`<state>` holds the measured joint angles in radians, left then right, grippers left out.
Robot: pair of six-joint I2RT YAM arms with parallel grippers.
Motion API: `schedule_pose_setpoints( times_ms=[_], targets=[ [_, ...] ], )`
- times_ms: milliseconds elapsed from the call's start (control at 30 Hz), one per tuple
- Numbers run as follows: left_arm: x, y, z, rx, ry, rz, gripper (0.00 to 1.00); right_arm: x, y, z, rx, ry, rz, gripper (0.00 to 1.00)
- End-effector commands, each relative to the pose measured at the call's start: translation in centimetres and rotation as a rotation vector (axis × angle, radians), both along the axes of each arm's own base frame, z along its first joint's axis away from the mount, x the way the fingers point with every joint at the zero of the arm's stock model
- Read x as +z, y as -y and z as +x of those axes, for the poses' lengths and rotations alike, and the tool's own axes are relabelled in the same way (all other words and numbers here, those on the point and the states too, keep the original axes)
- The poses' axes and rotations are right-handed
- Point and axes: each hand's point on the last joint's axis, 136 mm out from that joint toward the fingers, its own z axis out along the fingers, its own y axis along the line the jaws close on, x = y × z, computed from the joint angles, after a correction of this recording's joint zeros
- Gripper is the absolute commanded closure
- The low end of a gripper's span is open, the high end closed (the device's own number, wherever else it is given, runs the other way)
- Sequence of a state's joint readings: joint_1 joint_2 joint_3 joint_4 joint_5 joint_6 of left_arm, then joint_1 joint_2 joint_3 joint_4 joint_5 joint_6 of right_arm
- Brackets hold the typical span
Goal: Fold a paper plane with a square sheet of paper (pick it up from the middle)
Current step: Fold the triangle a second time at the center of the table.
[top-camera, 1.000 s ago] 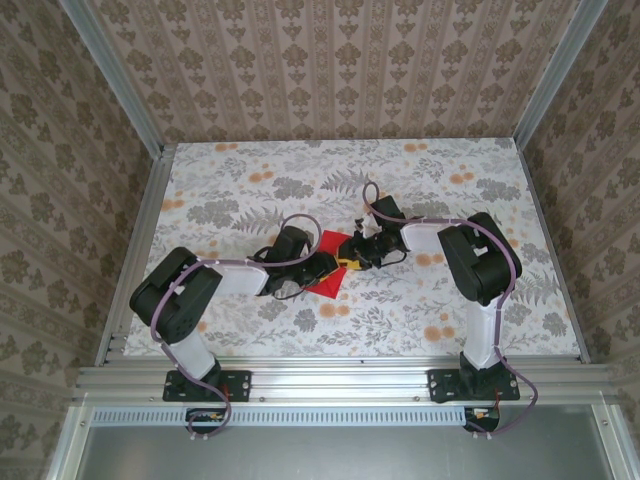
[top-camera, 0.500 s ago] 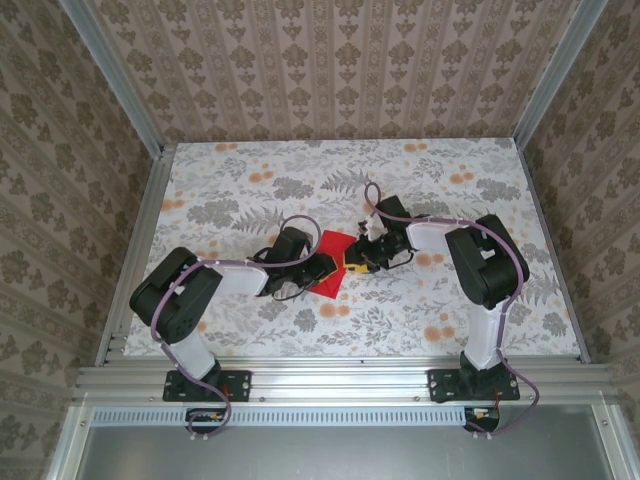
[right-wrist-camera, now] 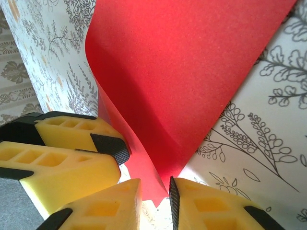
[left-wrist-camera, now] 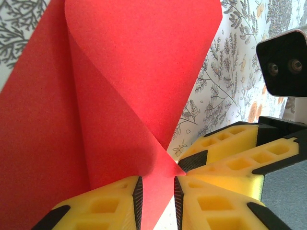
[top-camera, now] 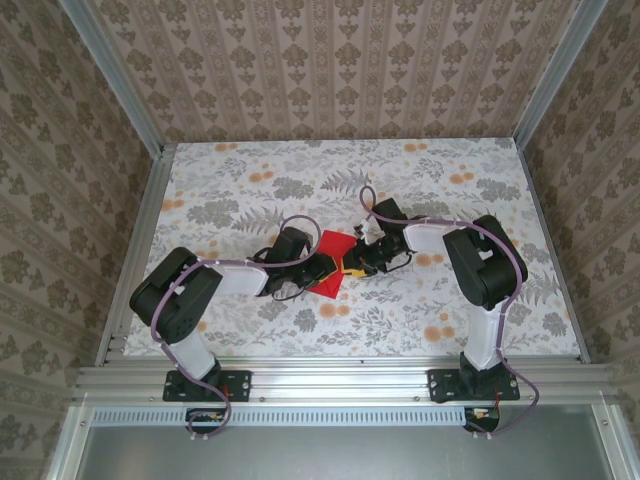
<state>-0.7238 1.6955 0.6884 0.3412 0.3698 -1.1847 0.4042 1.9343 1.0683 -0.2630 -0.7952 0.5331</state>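
Wallpapered walls (top-camera: 330, 70) box in a flower-printed surface (top-camera: 450, 300) in the top external view. Both arms reach inward to its middle. The square sheet of paper (top-camera: 331, 247) lies there, red, with the left gripper (top-camera: 333, 268) at its near-left side and the right gripper (top-camera: 352, 265) at its right side. The two grippers are just beside each other.

From the left wrist, the sheet (left-wrist-camera: 120, 72) is partly lifted off the surface (left-wrist-camera: 230, 72) and curls over itself in a soft roll that tapers down toward the left gripper (left-wrist-camera: 157, 184). Its yellow fingers (left-wrist-camera: 105, 206) stand a narrow slit apart with red paper showing in the slit; whether they pinch it cannot be told. The right gripper's fingers (left-wrist-camera: 225, 148) sit just beside that point.

From the right wrist, a corner of the sheet (right-wrist-camera: 192, 72) runs down into the slit of the right gripper (right-wrist-camera: 155, 184), whose fingers (right-wrist-camera: 211, 206) are likewise nearly together, grip uncertain. The left gripper's fingers (right-wrist-camera: 67, 143) touch the paper's curled left edge.
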Motion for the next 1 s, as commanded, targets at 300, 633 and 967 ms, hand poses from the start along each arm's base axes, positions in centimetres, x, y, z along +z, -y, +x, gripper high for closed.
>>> schedule_pose_setpoints(
  times_ms=[300,633,967],
  targets=[
    [0.2,-0.1,0.3,0.006,0.003,0.000,0.73,-0.3,-0.6,-0.5,0.025,-0.033,0.012,0.80],
    [0.5,-0.2,0.2,0.007,0.008,-0.005,0.71,-0.6,-0.6,0.2,0.004,-0.006,-0.005,0.92],
    [-0.8,-2.7,-1.3,0.041,-0.027,0.060,0.58,-1.0,0.1,0.4,0.028,0.036,-0.066,0.97]
  ],
)
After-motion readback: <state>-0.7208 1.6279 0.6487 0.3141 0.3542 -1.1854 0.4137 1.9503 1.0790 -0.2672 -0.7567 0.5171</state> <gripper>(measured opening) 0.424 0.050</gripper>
